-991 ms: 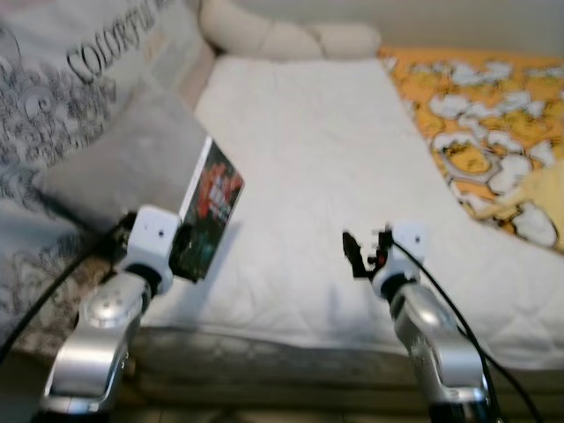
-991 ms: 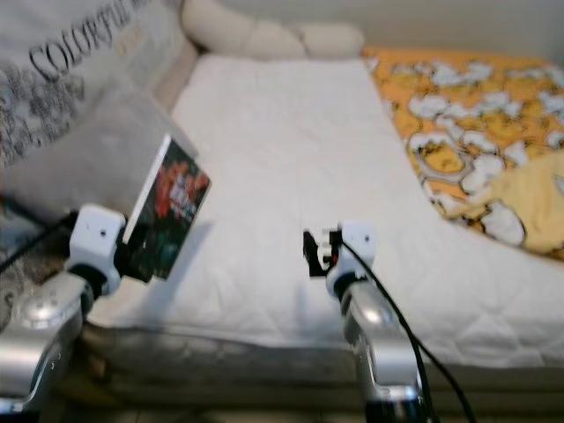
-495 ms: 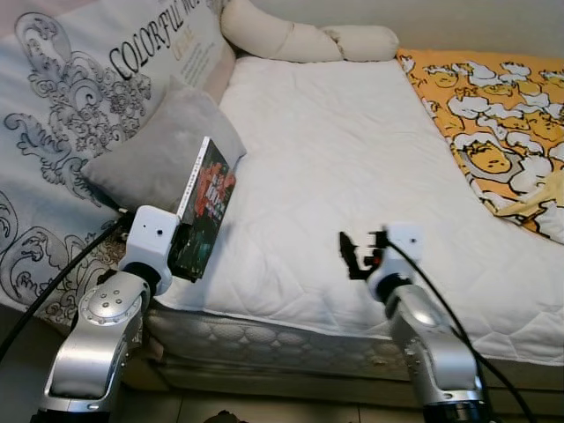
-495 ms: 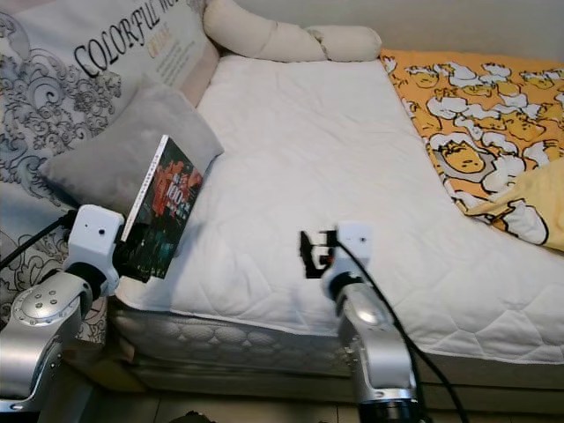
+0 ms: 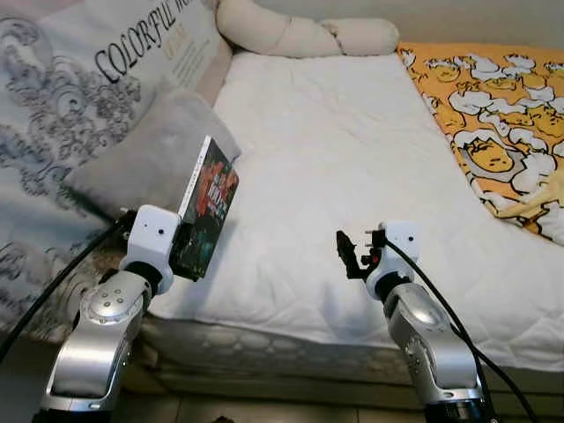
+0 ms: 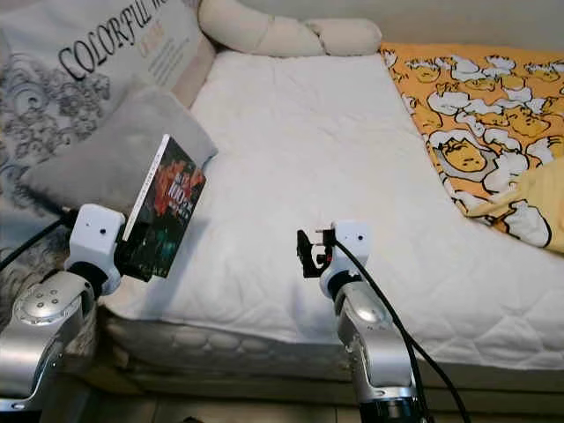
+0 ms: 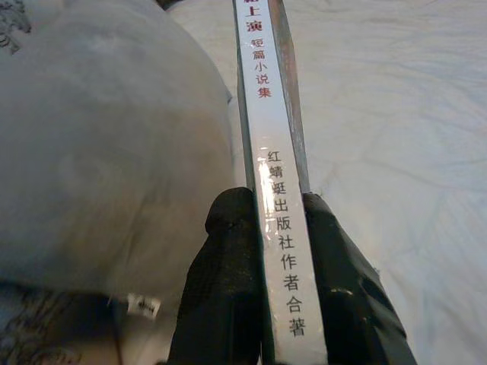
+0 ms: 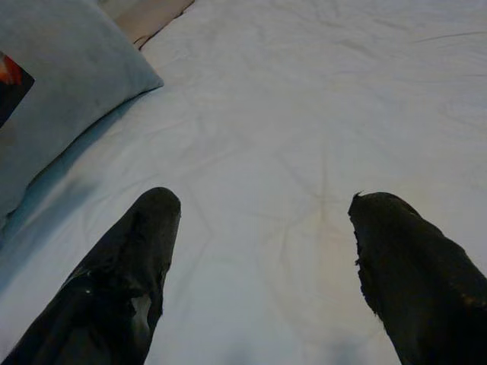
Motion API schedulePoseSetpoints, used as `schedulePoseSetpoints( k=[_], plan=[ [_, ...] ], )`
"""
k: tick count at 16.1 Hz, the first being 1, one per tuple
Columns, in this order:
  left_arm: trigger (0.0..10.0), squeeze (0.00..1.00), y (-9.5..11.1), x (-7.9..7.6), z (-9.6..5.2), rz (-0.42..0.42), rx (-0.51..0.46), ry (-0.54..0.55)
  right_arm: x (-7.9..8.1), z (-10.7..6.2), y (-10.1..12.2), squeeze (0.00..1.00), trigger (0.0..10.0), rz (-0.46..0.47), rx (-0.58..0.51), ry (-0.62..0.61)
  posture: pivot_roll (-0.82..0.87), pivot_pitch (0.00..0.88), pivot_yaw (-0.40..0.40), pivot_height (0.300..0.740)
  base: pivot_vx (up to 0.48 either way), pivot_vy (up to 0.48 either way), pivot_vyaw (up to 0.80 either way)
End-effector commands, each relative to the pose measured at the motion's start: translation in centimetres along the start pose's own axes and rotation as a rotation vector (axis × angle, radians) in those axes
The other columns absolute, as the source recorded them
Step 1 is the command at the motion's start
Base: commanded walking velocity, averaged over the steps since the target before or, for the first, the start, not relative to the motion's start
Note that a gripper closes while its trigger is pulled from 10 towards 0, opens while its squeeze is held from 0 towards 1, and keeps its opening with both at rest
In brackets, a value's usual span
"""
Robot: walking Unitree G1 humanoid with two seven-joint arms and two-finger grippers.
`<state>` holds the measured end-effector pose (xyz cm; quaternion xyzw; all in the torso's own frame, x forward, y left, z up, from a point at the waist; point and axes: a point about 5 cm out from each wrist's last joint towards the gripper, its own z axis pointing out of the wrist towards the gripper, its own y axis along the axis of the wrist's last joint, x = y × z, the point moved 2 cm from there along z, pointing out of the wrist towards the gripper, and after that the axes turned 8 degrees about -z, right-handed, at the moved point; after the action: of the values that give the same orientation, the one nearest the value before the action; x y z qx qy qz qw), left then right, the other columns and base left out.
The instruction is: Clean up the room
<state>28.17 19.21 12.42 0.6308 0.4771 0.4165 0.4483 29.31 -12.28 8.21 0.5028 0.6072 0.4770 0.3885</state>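
Book (image 5: 209, 204) is what my left gripper (image 7: 266, 251) holds, pinched by its lower end with the rest standing up out of the grip, tilted a little toward the bed. Along my left wrist camera I see its white spine (image 7: 275, 228), printed with red and dark characters, running straight between my two black fingers (image 7: 228, 274), one pressed to each cover, so the spine faces back at me and the dark cover with red artwork faces out over the mattress (image 5: 335, 159). I hold the book above the near left corner of that white quilted mattress, just in front of the grey pillow (image 5: 150, 154), which leans against a larger printed cushion (image 5: 79, 79) with scrollwork and lettering. I cannot tell whether the book touches the pillow. My right gripper (image 8: 259, 258) hovers over the mattress near its front edge, well apart from the book, its fingers spread wide with nothing but white quilting between them. At the head of the mattress lies a long cream bolster (image 5: 300, 35), and along its right side is an orange blanket (image 5: 493, 97) patterned with white and yellow shapes.
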Motion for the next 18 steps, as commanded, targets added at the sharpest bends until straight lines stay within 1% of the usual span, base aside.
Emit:
schedulePoseSetpoints(
  k=[1, 3, 5, 9, 18],
  plan=[
    [10.0, 0.0, 1.38, 0.36, 0.0, 0.015, -0.055, 0.011, -0.1, 0.08, 0.13, 0.0, 10.0, 0.011, 0.001, -0.002, 0.04, 0.0, 0.008, 0.74, 0.296, 0.0, 0.0],
    [10.0, 0.0, 1.36, 0.34, 0.06, 0.014, -0.053, 0.015, -0.22, 0.12, 0.03, 0.0, 10.0, 0.014, 0.008, -0.002, 0.04, 0.0, 0.008, 0.74, 0.296, 0.0, -0.64],
    [10.0, 0.0, 1.35, 0.34, 0.08, 0.015, -0.052, 0.015, -0.24, 0.11, 0.12, 0.0, 10.0, -0.008, 0.003, 0.001, 0.04, 0.0, 0.008, 0.74, 0.294, 0.0, 0.0],
    [10.0, 0.0, 1.27, 0.3, 0.13, 0.019, -0.049, 0.016, -0.22, 0.12, 0.14, 0.0, 10.0, -0.009, 0.004, 0.0, 0.04, 0.0, 0.009, 0.74, 0.289, 0.0, 0.0],
    [10.0, 0.0, 1.18, 0.09, 0.19, 0.022, -0.052, 0.017, -0.35, 0.16, 0.07, 0.0, 10.0, -0.015, 0.007, -0.001, 0.04, 0.0, 0.007, 0.74, 0.0, 0.0, 0.0]
  ],
)
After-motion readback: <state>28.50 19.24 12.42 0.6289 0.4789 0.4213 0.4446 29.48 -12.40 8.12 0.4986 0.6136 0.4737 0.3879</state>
